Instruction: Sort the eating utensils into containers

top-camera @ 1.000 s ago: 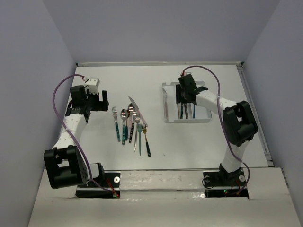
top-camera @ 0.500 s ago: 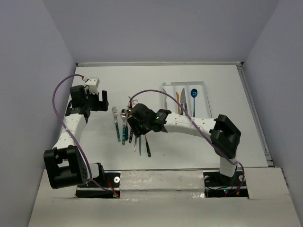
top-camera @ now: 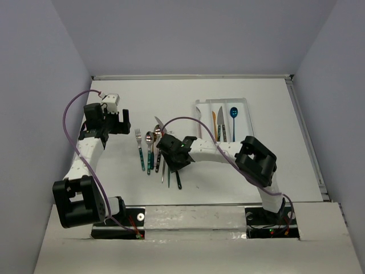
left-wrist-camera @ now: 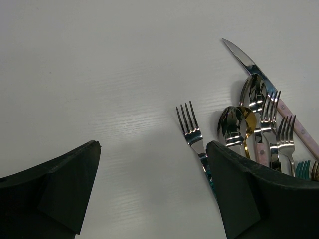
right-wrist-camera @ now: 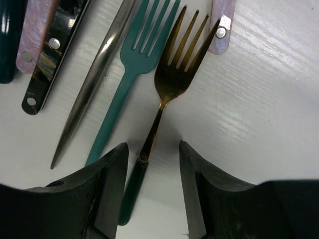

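Several eating utensils [top-camera: 153,149] lie in a loose row at the table's middle left: forks, spoons and a knife with teal, pink, black and silver handles. My right gripper [top-camera: 174,165] hangs low over the row's right end. In the right wrist view its jaws [right-wrist-camera: 152,184] stand apart on either side of a gold fork [right-wrist-camera: 174,74] with a dark green handle, touching neither side. A teal fork [right-wrist-camera: 134,64] lies beside it. The white tray [top-camera: 204,114] at the back right holds three knives [top-camera: 219,123] and a blue spoon [top-camera: 233,114]. My left gripper [top-camera: 120,121] is open and empty, left of the row.
The left wrist view shows a silver fork [left-wrist-camera: 189,127], spoons [left-wrist-camera: 230,127] and a pink-handled knife [left-wrist-camera: 249,62] just right of the open left jaws [left-wrist-camera: 152,184]. My right forearm [top-camera: 214,149] crosses in front of the tray's near end.
My right arm has swung from the tray over to the utensil row and come down over the gold fork, its jaws narrowing a little. The left arm has not moved.
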